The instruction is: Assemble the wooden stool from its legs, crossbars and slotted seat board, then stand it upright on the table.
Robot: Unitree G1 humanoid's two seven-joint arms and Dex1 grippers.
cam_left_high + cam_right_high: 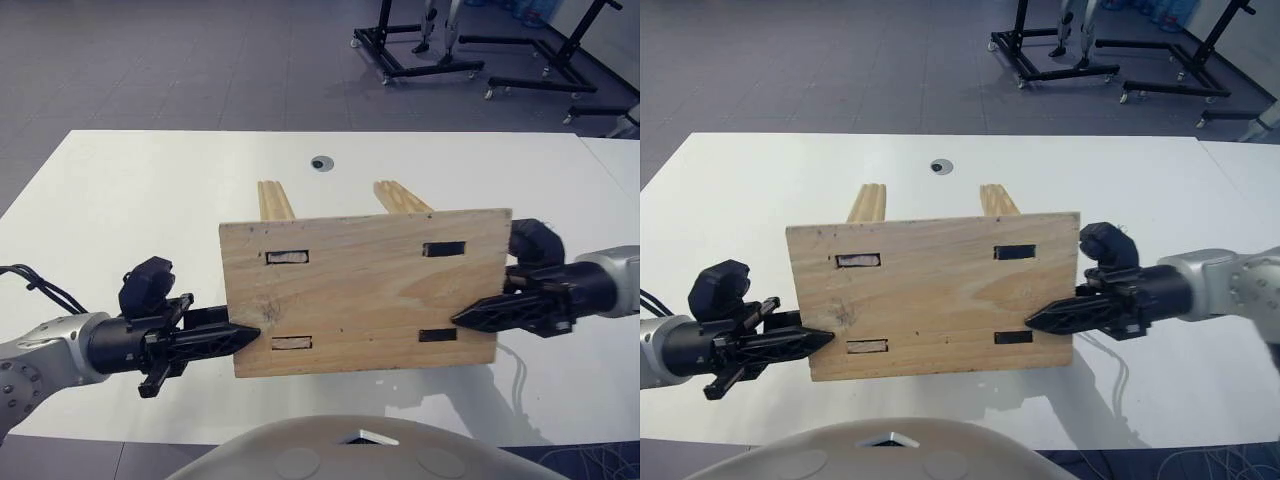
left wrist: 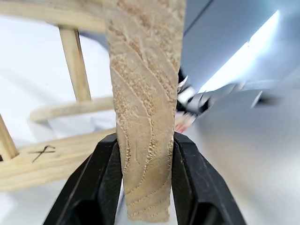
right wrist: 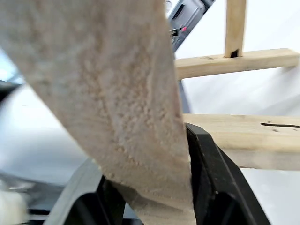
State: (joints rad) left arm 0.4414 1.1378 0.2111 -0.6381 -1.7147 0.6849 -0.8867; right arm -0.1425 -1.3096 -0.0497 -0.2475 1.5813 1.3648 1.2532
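White tabletop (image 1: 120, 200) is stretching out under the action, wheeled black stands (image 1: 430, 60) are sitting on the grey floor behind, and the slotted seat board (image 1: 365, 290) is hanging just above the table's near half, broad face turned up toward the head camera. The left gripper (image 1: 250, 334) is clamping the board's left short edge and the right gripper (image 1: 460, 319) is biting down on the opposite one, fingers (image 2: 105, 183) squeezing the end grain from both faces. So the board's long axis is running straight from claw to claw, neither arm nearer. Two legs (image 1: 276, 200) are poking out past the far edge, angling away from the robot, with a crossbar (image 2: 70, 108) showing underneath. The left slots (image 1: 287, 257) are showing pale wood, while the right pair is looking dark. By my reckoning, standing it up is going to mean rolling the board about that claw-to-claw axis until the legs are aiming down.
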